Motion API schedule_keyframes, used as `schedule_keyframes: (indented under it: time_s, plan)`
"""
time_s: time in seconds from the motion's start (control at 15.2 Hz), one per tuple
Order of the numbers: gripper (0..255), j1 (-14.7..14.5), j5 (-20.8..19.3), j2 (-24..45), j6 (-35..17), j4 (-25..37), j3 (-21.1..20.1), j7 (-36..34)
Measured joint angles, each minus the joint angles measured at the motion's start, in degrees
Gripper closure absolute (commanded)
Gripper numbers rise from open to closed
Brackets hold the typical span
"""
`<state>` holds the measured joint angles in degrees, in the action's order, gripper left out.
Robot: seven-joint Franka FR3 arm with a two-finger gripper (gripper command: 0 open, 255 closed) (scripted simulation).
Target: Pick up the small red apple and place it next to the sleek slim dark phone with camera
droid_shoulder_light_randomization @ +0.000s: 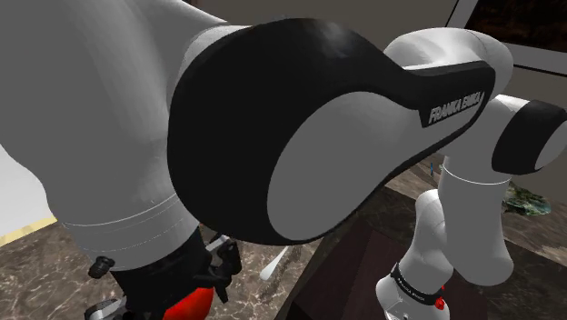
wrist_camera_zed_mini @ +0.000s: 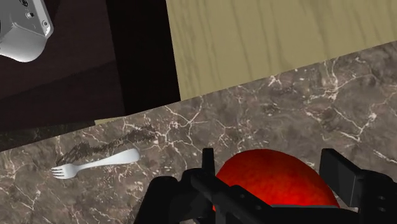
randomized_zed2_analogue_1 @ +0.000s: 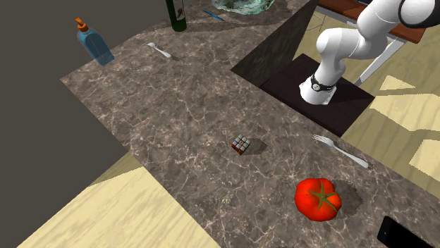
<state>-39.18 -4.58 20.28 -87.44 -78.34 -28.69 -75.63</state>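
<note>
The red round fruit [randomized_zed2_analogue_1: 319, 198], with a green star-shaped stem, sits on the marble counter [randomized_zed2_analogue_1: 183, 106] near the second exterior view's lower right. The dark slim phone [randomized_zed2_analogue_1: 405, 234] lies cut off at that view's bottom right corner, a short way from the fruit. In the wrist view my gripper [wrist_camera_zed_mini: 272, 175] is closed around a red apple. Its fingers [wrist_camera_zed_mini: 337, 175] stand apart on either side of the apple, which is held between them. In the shoulder view the gripper [droid_shoulder_light_randomization: 195, 284] holds the apple [droid_shoulder_light_randomization: 191, 307], under the bulky arm.
A white fork [randomized_zed2_analogue_1: 342, 151] lies between the fruit and the dark stand [randomized_zed2_analogue_1: 352, 113]; the same fork [wrist_camera_zed_mini: 95, 163] shows beside the gripper. A small puzzle cube [randomized_zed2_analogue_1: 241, 144] sits mid-counter. At the far end are a blue bottle [randomized_zed2_analogue_1: 94, 42], a dark bottle [randomized_zed2_analogue_1: 176, 14] and another utensil [randomized_zed2_analogue_1: 161, 50].
</note>
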Motion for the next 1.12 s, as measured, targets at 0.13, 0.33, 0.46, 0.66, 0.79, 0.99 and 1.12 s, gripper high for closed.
schedule_keyframes:
  time_s: [0.13,0.33,0.46,0.66,0.79,0.99,1.12]
  plan:
    - [255,0.3,0.2,-0.5,-1.6,-2.1,0.0,0.2]
    - [255,0.6,0.3,-0.8,-4.1,-4.8,0.1,0.2]
    - [255,0.6,0.2,-0.6,-5.6,-6.2,0.1,0.2]
    - [255,0.7,0.0,-0.2,-7.8,-8.0,0.2,0.2]
    - [255,0.9,0.1,-0.4,-9.3,-9.7,0.3,0.3]
    - [255,0.9,-0.1,-0.1,-11.7,-11.8,0.4,0.3]
    - [255,1.1,-0.2,0.1,-13.1,-13.1,0.5,0.4]
